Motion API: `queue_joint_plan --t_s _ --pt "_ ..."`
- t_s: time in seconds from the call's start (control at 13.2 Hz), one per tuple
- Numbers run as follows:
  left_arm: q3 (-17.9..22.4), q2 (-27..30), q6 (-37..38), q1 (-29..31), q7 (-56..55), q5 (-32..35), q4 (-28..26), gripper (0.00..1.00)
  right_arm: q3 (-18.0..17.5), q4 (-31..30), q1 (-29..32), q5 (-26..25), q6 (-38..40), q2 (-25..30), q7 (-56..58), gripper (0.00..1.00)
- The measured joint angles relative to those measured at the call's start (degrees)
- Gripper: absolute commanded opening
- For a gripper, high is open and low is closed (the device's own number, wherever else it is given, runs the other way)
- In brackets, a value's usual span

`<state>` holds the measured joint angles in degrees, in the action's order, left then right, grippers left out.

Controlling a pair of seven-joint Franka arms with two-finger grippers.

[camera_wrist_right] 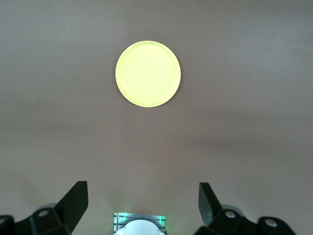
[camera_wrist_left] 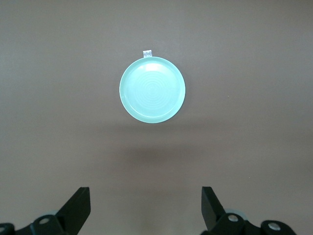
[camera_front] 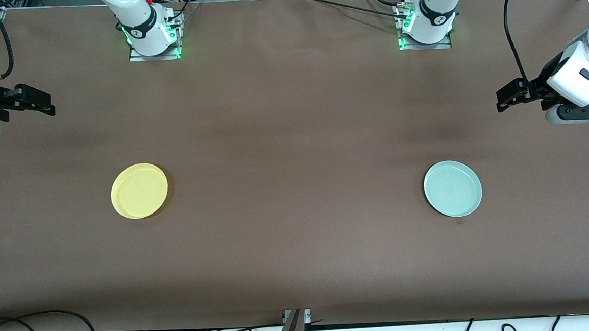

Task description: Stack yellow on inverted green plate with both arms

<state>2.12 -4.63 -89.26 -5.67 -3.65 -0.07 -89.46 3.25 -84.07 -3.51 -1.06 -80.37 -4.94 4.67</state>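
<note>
Well apart on the brown table, the round pale-yellow plate and mint-green plate lie flat; the right gripper and left gripper hover spread, empty, near opposite end edges.

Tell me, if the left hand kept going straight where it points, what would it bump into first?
Probably just the brown table. The left hand hangs open and empty over bare cloth, and the green plate lies further ahead, not between its fingers. Depth is hard to judge, so it might land closer to the plate.
</note>
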Motion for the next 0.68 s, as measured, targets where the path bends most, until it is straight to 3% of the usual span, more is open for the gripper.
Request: queue_joint_plan --t_s 0.68 --pt "0.12 -0.58 -0.12 0.08 -0.54 0.00 1.18 1.00 -0.04 -0.02 -0.15 0.00 0.00 -0.10 0.00 1.00"
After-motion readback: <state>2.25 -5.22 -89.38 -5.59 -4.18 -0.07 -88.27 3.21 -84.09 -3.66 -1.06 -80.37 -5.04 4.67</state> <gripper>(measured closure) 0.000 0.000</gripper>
